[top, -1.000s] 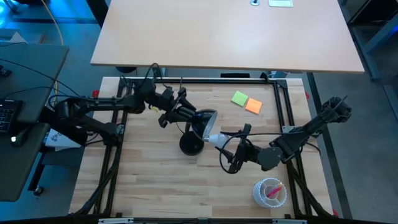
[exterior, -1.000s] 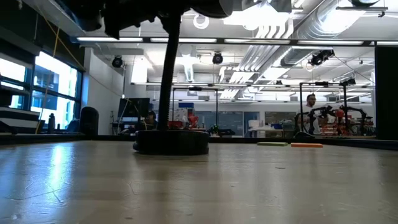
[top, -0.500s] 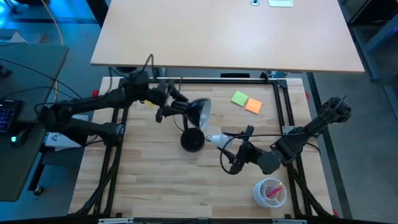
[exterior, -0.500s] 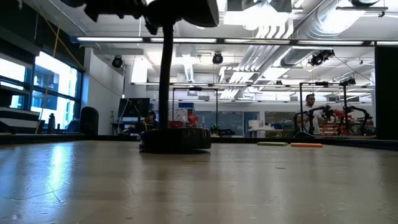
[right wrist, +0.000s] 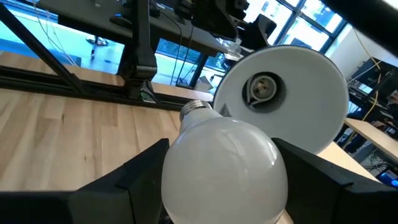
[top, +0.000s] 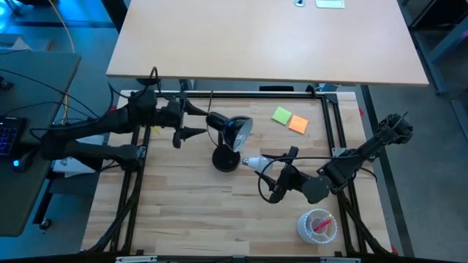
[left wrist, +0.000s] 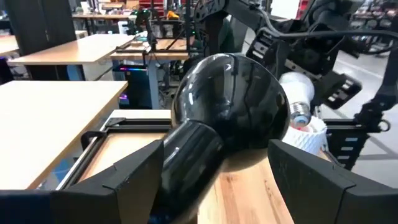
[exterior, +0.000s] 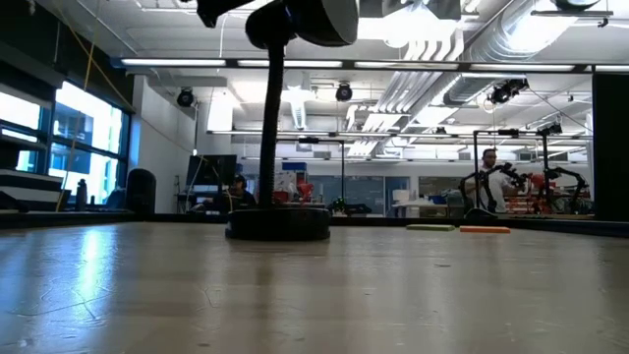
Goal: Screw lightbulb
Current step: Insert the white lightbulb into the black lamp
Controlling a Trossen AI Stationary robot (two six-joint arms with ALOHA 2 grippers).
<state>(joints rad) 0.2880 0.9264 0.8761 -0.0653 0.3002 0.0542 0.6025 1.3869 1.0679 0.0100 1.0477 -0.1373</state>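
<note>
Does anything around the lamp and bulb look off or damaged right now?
Nothing stands out. The desk lamp stands on its base, its empty socket facing the lightbulb held in the right gripper, screw base pointing towards it. The left gripper is open beside the lamp head. No spill or breakage shows.

Black lamp head [left wrist: 227,106] between open end effector [left wrist: 217,186] fingers, lightbulb [left wrist: 297,93] beyond.

I see bare wood on the near half of the table [top: 183,219], open to pass. The black desk lamp with round base [top: 226,158] blocks the centre; the clear plastic cup with pink contents [top: 317,225] sits at the near right corner.
</note>
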